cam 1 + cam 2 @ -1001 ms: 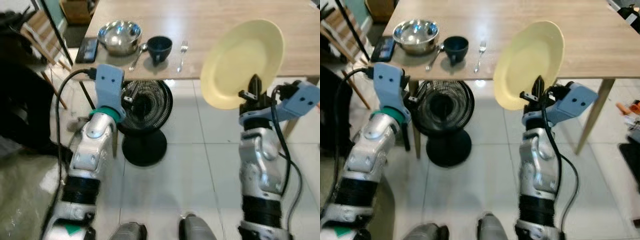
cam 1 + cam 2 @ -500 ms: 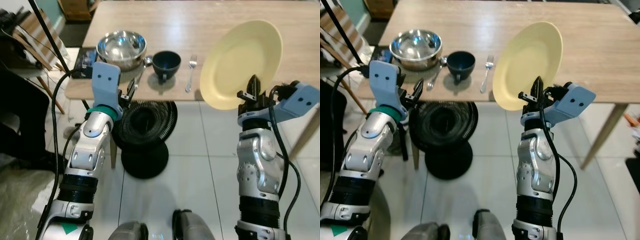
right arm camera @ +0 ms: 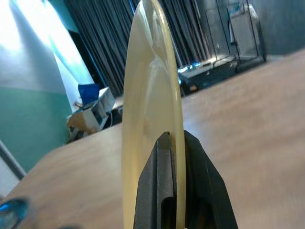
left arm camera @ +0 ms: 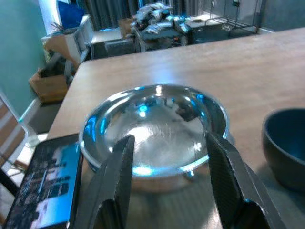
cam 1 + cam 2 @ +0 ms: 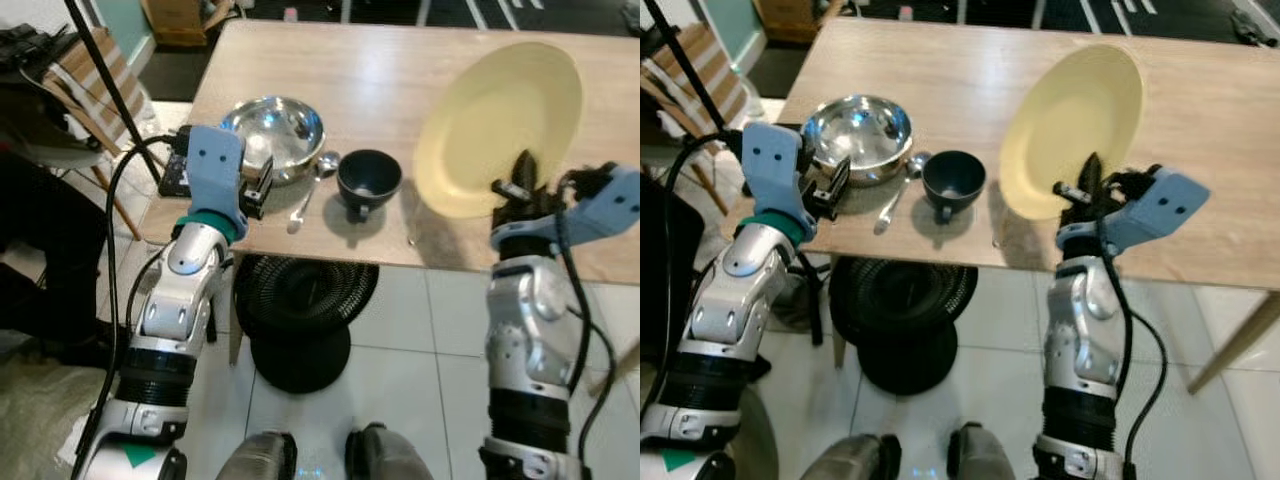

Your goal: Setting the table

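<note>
The right gripper (image 3: 167, 191) is clamped on the lower rim of one pale yellow plate (image 5: 497, 128), holding it nearly on edge above the near right part of the wooden table (image 5: 400, 70). The left gripper (image 4: 167, 191) has its two fingers spread apart, low over the table's near left edge, pointing at one steel bowl (image 4: 152, 129). Just beside that bowl lie one spoon (image 5: 308, 195) and one dark blue cup (image 5: 368, 180), the cup standing between spoon and plate. One phone (image 4: 43, 183) rests by the bowl at the table's left edge. Under the table stands one black fan (image 5: 305, 310) on the tiled floor (image 5: 420, 400).
</note>
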You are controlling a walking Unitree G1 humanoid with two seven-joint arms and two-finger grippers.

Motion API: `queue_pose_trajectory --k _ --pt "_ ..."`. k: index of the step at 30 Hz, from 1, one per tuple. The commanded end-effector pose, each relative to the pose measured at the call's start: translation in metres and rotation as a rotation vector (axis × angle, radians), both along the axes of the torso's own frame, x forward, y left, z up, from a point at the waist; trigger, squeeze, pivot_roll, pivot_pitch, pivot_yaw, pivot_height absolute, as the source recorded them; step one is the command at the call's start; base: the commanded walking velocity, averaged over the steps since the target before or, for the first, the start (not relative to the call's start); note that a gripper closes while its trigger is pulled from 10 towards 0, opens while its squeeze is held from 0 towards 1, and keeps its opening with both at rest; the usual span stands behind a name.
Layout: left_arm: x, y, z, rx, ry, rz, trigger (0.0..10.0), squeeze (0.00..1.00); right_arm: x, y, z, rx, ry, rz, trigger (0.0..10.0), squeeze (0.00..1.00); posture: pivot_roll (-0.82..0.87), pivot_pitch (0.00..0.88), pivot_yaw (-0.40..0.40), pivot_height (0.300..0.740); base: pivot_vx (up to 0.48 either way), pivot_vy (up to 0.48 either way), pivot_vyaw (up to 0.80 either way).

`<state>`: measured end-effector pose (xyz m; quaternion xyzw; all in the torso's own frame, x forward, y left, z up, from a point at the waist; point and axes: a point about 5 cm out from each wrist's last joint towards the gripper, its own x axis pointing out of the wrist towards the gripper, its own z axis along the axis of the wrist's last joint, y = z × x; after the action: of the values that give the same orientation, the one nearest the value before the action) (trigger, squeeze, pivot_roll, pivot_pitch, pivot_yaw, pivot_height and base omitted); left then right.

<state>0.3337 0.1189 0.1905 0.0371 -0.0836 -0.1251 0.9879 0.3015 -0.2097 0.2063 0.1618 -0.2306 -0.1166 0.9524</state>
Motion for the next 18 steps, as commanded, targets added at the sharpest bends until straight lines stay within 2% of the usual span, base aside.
queue_pose_trajectory --k 1,5,7,9,10,13,18 --pt "-0.002 -0.003 0.0 0.002 -0.01 -0.02 10.0 0.0 -0.001 -0.005 0.009 -0.016 -0.048 -0.035 10.0 0.0 0.06 0.002 0.084 0.74 0.0 0.0 0.0" --pt "-0.001 -0.003 0.001 -0.004 -0.012 -0.022 10.0 0.0 0.002 -0.005 0.015 -0.011 -0.068 -0.041 10.0 0.0 0.06 0.0 0.086 0.74 0.0 0.0 0.0" --pt "-0.001 -0.002 0.002 -0.004 -0.015 -0.021 10.0 0.0 0.01 -0.003 0.023 0.033 -0.096 -0.027 10.0 0.0 0.06 0.0 0.087 0.74 0.0 0.0 0.0" --pt "-0.001 -0.001 0.003 -0.006 -0.019 -0.018 10.0 0.0 0.022 0.008 0.027 0.068 -0.097 0.032 10.0 0.0 0.08 0.0 0.081 0.74 0.0 0.0 0.0" --pt "-0.001 -0.001 0.003 -0.006 -0.019 -0.018 10.0 0.0 0.022 0.008 0.027 0.068 -0.097 0.032 10.0 0.0 0.08 0.0 0.081 0.74 0.0 0.0 0.0" --pt "-0.002 0.0 0.004 -0.007 -0.023 -0.013 10.0 0.0 0.04 0.03 0.022 0.112 -0.033 0.139 10.0 0.0 0.09 0.0 0.068 0.74 0.0 0.0 0.0" --pt "-0.003 0.001 0.004 -0.008 -0.023 -0.012 10.0 0.0 0.045 0.035 0.018 0.143 -0.007 0.163 10.0 0.0 0.09 0.0 0.068 0.74 0.0 0.0 0.0"
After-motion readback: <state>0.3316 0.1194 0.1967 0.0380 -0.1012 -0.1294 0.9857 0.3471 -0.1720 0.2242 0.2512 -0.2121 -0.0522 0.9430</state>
